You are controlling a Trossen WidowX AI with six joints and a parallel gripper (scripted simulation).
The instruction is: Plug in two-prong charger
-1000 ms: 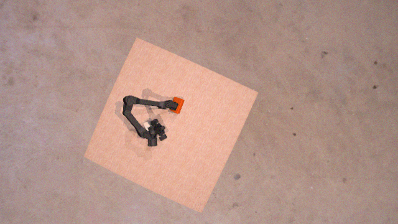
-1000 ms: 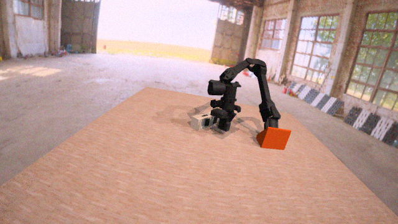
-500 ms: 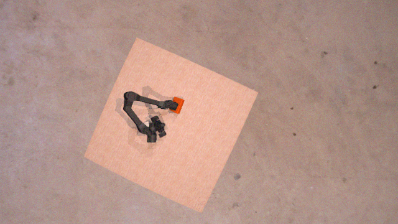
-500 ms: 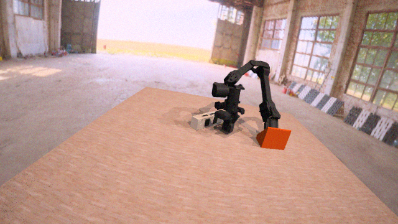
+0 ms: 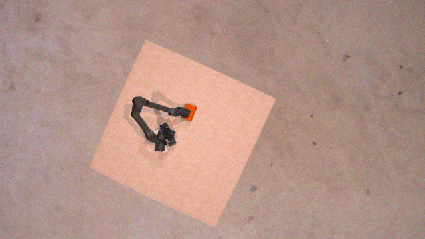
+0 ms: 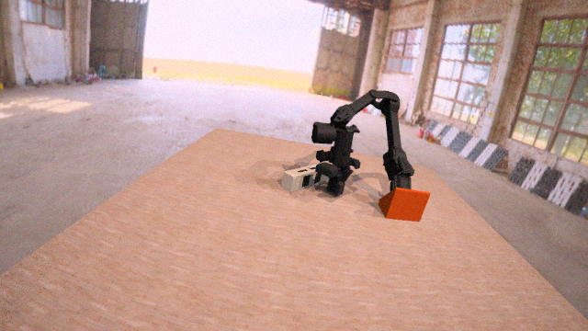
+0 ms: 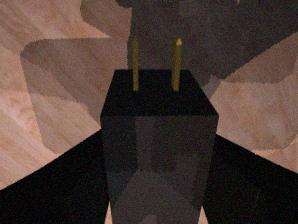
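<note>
My gripper [image 5: 168,134] [image 6: 332,179] [image 7: 152,135] is shut on the black two-prong charger [image 7: 159,167]. In the wrist view both brass prongs [image 7: 177,67] are bare and point away from the fingers, over shadowed table. The pale power strip [image 6: 290,183] lies on the table in the exterior view, with dark openings in its top. Its near end sticks out beside the gripper; the rest is hidden behind the gripper. In the top view the arm covers nearly all of it. The outlets do not show in the wrist view, and I cannot tell the prongs' height above the strip.
The orange wedge-shaped block [image 5: 191,113] [image 6: 408,205] stands at the arm's base. The arm [image 5: 143,123] [image 6: 392,129] bends up and over from it to the gripper. The wooden table top [image 5: 216,133] [image 6: 230,253] has open edges. Arm shadows fall around the gripper and the strip.
</note>
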